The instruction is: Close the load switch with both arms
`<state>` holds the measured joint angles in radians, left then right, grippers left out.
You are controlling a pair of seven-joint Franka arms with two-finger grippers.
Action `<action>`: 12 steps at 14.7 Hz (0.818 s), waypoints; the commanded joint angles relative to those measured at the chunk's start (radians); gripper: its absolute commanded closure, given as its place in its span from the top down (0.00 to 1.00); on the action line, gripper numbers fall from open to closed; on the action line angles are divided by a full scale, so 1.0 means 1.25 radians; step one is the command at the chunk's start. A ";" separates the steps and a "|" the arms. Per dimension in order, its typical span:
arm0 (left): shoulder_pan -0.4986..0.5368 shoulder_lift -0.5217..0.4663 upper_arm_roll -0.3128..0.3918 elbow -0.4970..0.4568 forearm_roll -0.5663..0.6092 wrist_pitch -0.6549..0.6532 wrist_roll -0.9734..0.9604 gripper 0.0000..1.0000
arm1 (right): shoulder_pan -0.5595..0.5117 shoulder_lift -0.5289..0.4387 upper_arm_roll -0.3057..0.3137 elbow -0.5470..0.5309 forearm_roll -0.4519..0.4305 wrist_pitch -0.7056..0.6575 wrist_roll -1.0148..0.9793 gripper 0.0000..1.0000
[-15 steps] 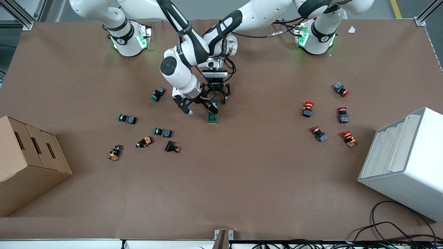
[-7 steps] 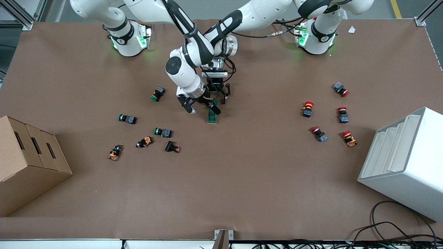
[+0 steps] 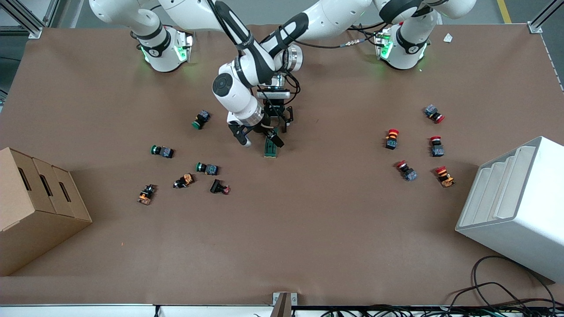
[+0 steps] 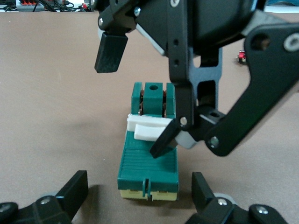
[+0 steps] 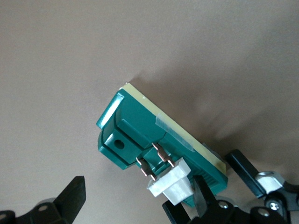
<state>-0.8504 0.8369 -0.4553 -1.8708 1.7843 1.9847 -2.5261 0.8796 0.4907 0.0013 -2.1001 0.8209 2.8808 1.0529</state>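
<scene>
The dark green load switch (image 3: 270, 149) lies on the brown table near its middle. Its white lever (image 4: 148, 127) stands partly raised, with copper blades (image 5: 154, 164) showing. My right gripper (image 3: 259, 138) is open beside and over the switch. One of its fingertips (image 4: 161, 143) rests against the lever; it shows next to the lever (image 5: 172, 185) in the right wrist view, where the gripper (image 5: 138, 196) is also open. My left gripper (image 3: 276, 125) is open over the switch's end farther from the front camera. In the left wrist view the gripper (image 4: 139, 189) straddles the switch (image 4: 148, 163) with gaps on both sides.
Several green and orange push-buttons (image 3: 207, 168) lie toward the right arm's end, red ones (image 3: 392, 138) toward the left arm's end. A cardboard box (image 3: 31, 207) and a white stepped rack (image 3: 515, 207) stand at the table's ends.
My right arm's wrist and elbow have shifted a little toward the left arm's end, and its fingertip has slid along the switch. The left gripper and the switch have stayed put.
</scene>
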 commanded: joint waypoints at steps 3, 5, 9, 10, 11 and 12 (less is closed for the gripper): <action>-0.006 0.013 0.000 0.004 0.011 -0.005 -0.008 0.99 | -0.042 0.011 -0.007 0.082 0.016 0.006 -0.008 1.00; -0.004 0.013 0.000 0.004 0.011 -0.005 -0.008 0.99 | -0.053 0.011 -0.007 0.101 0.016 0.001 -0.008 1.00; -0.004 0.013 0.000 0.004 0.011 -0.005 -0.008 0.99 | -0.069 0.015 -0.008 0.119 0.011 0.000 -0.013 1.00; -0.004 0.012 0.000 0.004 0.011 -0.005 -0.008 0.99 | -0.069 0.023 -0.008 0.123 0.008 0.001 -0.013 1.00; -0.004 0.012 0.000 0.006 0.011 -0.005 -0.008 0.99 | -0.068 0.033 -0.008 0.126 0.007 0.001 -0.014 1.00; -0.003 0.012 0.000 0.004 0.011 -0.005 -0.008 0.99 | -0.068 0.043 -0.008 0.133 0.007 0.001 -0.013 1.00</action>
<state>-0.8507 0.8372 -0.4553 -1.8708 1.7843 1.9841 -2.5261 0.7955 0.5058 -0.0163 -1.9621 0.8236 2.8717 1.0489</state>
